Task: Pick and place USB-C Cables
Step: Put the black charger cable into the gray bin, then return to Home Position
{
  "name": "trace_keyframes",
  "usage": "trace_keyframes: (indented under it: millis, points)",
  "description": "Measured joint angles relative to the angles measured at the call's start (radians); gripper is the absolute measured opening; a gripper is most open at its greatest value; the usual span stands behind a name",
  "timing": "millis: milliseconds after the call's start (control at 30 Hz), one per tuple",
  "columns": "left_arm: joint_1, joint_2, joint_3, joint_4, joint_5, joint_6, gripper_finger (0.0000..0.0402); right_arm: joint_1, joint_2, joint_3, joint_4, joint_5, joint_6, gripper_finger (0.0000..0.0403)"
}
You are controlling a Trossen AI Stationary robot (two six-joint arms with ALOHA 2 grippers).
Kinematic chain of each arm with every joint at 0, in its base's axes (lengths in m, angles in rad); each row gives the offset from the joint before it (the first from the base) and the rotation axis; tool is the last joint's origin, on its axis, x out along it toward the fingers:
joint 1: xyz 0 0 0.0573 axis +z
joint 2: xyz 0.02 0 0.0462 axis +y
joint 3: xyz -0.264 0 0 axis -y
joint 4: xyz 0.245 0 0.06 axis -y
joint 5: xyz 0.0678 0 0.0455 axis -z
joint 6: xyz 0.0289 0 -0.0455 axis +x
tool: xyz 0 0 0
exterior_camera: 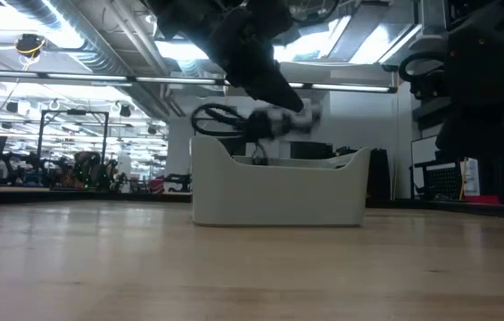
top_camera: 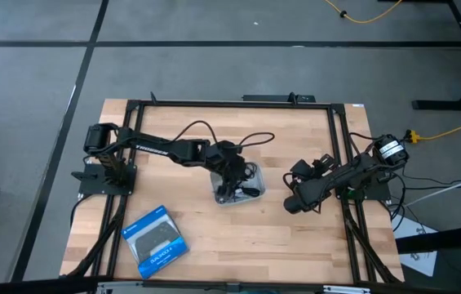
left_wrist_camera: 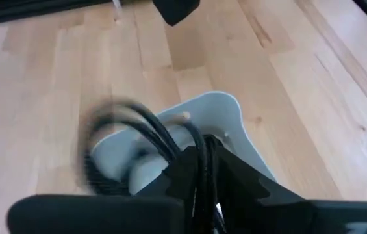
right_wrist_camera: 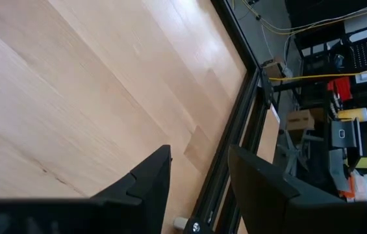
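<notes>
Overhead, left jaws (top_camera: 232,173) clamp black cable (exterior_camera: 220,119) above bin (exterior_camera: 278,189); right jaws (right_wrist_camera: 199,175) parted.

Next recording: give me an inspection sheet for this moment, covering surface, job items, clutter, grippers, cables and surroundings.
Surface: light wooden table inside a black frame.
Job's things: black coiled USB-C cable held above the pale grey open bin; more cables seem to lie inside, count unclear.
Clutter: blue-and-black flat box near the table's front left.
Grippers: left gripper over the bin, shut on the black cable; right gripper open, idle over bare wood at the right edge.
Cables: black arm wires loop across the table's back; yellow cord on the floor.
Surroundings: grey floor, workshop shelving; no people seen.
</notes>
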Motion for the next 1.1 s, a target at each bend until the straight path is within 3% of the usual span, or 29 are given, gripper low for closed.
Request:
trace_keyframes:
  millis: [267, 567, 967, 1100]
  points:
    - [0.000, 0.000, 0.000, -0.018, -0.083, -0.102, 0.0086, 0.000, 0.000, 0.000, 0.000, 0.000, 0.000, 0.0159]
    - [0.000, -0.017, 0.000, -0.019, -0.164, -0.097, 0.0087, 0.000, 0.000, 0.000, 0.000, 0.001, 0.000, 0.0159]
    - [-0.011, -0.228, -0.001, -0.356, -0.154, -0.099, 0.0086, -0.001, 0.000, 0.001, 0.009, -0.058, -0.003, 0.0159]
    - [-0.011, -0.254, -0.001, -0.345, -0.154, -0.103, 0.0086, -0.001, 0.000, 0.001, -0.002, -0.078, -0.162, 0.0159]
